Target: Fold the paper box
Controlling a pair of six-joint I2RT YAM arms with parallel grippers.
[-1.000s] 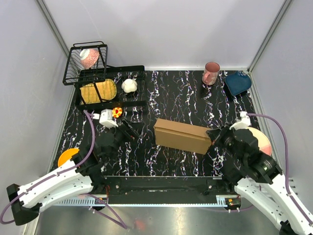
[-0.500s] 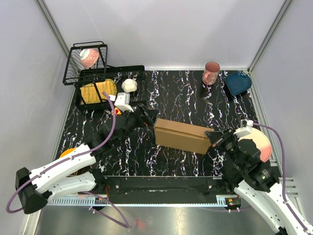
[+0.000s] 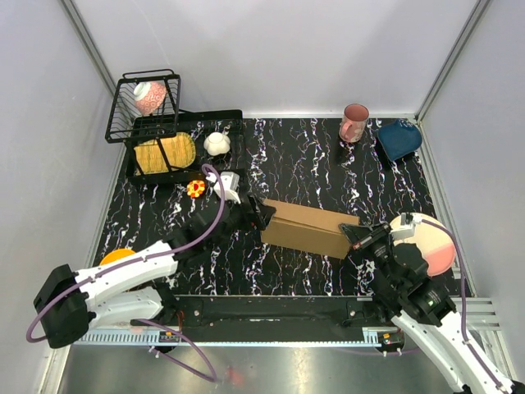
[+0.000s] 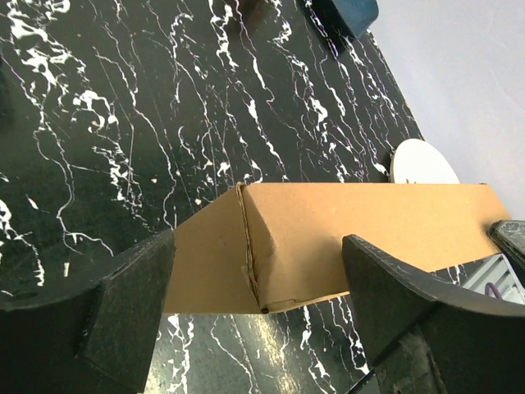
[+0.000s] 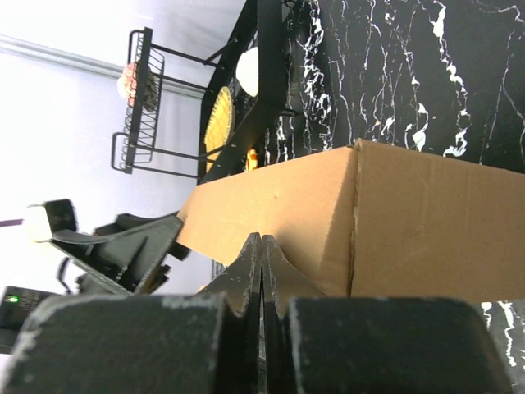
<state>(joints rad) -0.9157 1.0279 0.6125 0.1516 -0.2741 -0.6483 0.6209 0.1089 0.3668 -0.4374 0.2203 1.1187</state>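
The paper box [image 3: 308, 226] is a closed brown cardboard block lying slantwise in the middle of the table. My left gripper [image 3: 261, 215] is open at its left end. In the left wrist view the box's end corner [image 4: 246, 246] sits between the two spread fingers [image 4: 123, 312], and neither finger visibly touches it. My right gripper [image 3: 351, 234] is shut with nothing in it, its tip at the box's near right corner. In the right wrist view the closed fingertips [image 5: 262, 240] point at the box's long side [image 5: 410, 222]; contact is unclear.
A black wire basket [image 3: 148, 103] and a dish rack [image 3: 184, 148] stand at the back left, with a small red-yellow toy [image 3: 195, 189] in front. A pink mug [image 3: 354, 123] and a blue dish [image 3: 399, 138] are at the back right. An orange plate [image 3: 115, 261] lies left, a pink-white plate [image 3: 435, 242] right.
My left arm has moved a little closer to the box's left end, jaws open. My right arm has drawn back a little toward the near edge, still shut.
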